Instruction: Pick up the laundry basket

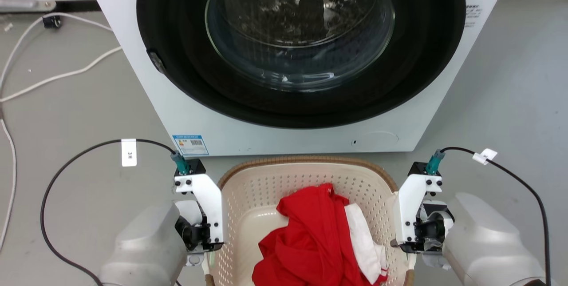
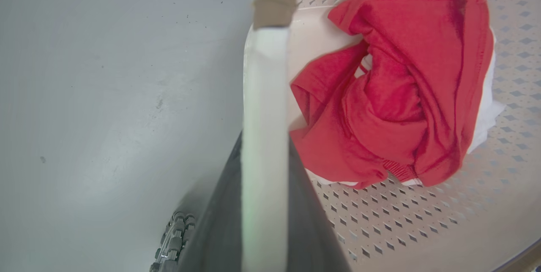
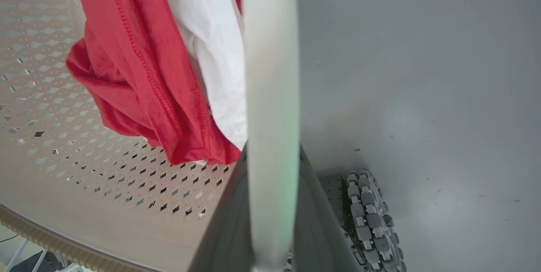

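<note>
The laundry basket (image 1: 266, 188) is being lifted off the floor (image 1: 66, 108) right in front of the washer (image 1: 186, 113), between my two arms. My left end effector (image 2: 265, 145) is pinching the white left handle (image 2: 264, 94), with one dark finger on each side of the bar. My right end effector (image 3: 272, 153) pinches the right handle (image 3: 270, 73) the same way.

I judge the basket light: it is thin perforated plastic holding a crumpled red garment (image 1: 315, 232), a white cloth (image 1: 364, 232) and little else. The walls will probably flex if squeezed, so the handles are the right places to hold, not the brown rim (image 1: 306, 160). The smooth handles may slide or pivot between my fingers, so a lift wants both sides rising level and together. A tilt could tip the clothes toward one end.
</note>
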### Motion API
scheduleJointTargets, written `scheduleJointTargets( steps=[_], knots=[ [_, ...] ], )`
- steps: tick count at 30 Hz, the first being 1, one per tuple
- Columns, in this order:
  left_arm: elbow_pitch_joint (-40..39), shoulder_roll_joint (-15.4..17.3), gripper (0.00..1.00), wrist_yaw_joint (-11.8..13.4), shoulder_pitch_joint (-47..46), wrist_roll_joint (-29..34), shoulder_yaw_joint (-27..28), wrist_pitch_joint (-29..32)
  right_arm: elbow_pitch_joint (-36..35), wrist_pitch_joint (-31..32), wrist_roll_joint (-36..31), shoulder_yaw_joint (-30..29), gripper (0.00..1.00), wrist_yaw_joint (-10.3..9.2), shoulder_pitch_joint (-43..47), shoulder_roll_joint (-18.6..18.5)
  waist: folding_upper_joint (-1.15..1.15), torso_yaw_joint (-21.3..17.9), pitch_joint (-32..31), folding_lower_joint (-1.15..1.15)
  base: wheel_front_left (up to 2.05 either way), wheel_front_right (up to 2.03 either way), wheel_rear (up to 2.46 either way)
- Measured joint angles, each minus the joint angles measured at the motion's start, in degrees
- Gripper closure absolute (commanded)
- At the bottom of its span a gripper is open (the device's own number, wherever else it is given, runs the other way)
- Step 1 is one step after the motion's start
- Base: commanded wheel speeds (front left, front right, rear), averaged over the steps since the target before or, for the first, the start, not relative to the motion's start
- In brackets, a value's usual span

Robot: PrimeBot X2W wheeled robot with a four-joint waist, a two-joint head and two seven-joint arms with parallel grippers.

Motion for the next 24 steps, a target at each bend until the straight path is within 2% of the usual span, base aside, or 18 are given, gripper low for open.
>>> scheduleJointTargets(
  steps=[12,24],
  knots=[
    [0.12,-0.51,1.0,0.08,3.28,-1.55,-0.88,1.72,0.19,3.92,-0.12,-1.09,1.0,0.0,2.35,-0.13,0.0,-0.53,-3.68,0.01,0.0,0.0,0.0],
    [-0.35,-0.63,1.0,0.08,4.91,-2.45,-1.96,1.13,0.19,4.6,-1.83,-2.2,1.0,0.0,3.88,-0.11,0.0,-0.21,-5.66,0.01,0.0,0.0,0.0]
  ],
)
